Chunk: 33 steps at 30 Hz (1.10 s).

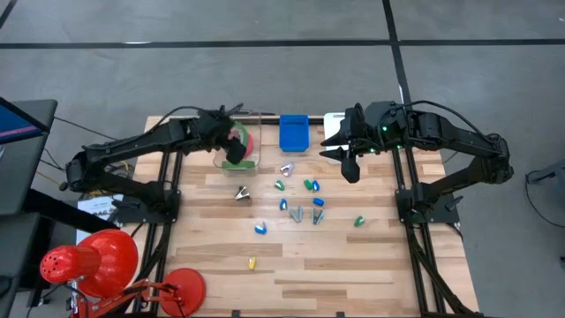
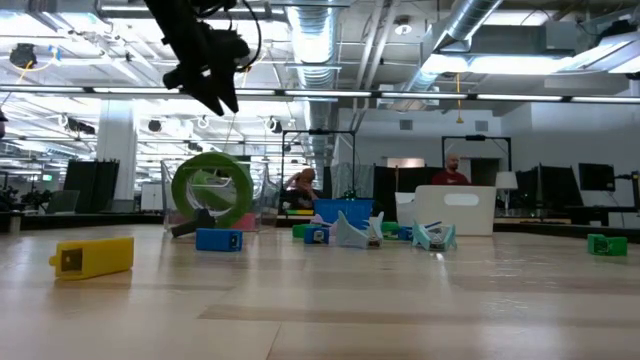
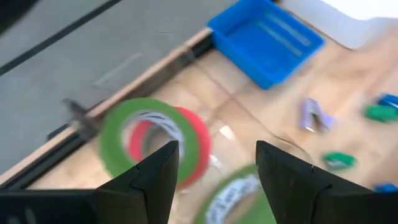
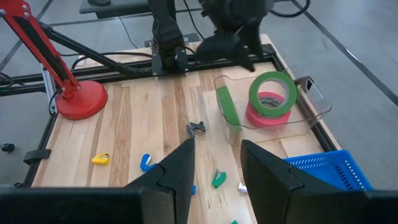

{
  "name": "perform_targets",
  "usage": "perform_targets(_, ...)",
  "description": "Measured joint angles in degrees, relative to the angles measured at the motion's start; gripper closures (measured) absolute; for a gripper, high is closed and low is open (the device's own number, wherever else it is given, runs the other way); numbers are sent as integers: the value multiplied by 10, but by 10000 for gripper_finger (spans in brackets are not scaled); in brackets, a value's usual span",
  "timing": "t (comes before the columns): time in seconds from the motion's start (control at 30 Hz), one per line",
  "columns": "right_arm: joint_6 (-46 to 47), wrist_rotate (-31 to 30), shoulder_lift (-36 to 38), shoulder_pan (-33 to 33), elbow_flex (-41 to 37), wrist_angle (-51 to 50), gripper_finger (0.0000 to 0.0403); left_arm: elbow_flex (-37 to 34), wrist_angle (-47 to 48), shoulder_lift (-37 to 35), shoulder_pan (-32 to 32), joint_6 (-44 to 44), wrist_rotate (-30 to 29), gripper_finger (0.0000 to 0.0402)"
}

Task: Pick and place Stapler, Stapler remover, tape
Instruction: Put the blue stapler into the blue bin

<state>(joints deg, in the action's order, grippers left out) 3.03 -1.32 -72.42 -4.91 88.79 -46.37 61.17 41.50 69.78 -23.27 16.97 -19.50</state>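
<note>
Tape rolls (image 4: 271,96) in clear bin (image 4: 314,112) — left gripper (image 4: 239,53) above, empty

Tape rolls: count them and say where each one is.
3, all in the clear bin below the left tool: a green roll leaning on the red-pink roll lying flat, another green roll upright at the bin's near wall.

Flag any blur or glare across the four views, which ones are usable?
Left wrist view: motion-smeared, the tape rolls and blue tray soft-edged. Right wrist view: sharp on the rolls in the clear bin. High view: even light, crisp, small items tiny. Low view: ceiling lights bright behind, the near yellow item slightly soft, tabletop sheen mild.
</note>
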Motion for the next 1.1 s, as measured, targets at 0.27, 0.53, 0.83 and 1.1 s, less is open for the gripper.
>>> perform_targets(0.27, 0, 0, 0, 0, 0, 0, 281, 0, -1, 0, 120, 3, 1, 199)
perform_targets(0.53, 0, 0, 0, 0, 0, 0, 281, 0, -8, 0, 225, 63, 1, 199)
perform_targets(0.83, 0, 0, 0, 0, 0, -2, 281, 0, -16, 0, 320, 48, 34, 199)
perform_targets(1.1, 10, 0, 0, 2, 0, -31, 281, 0, -19, 1, 383, 78, 59, 199)
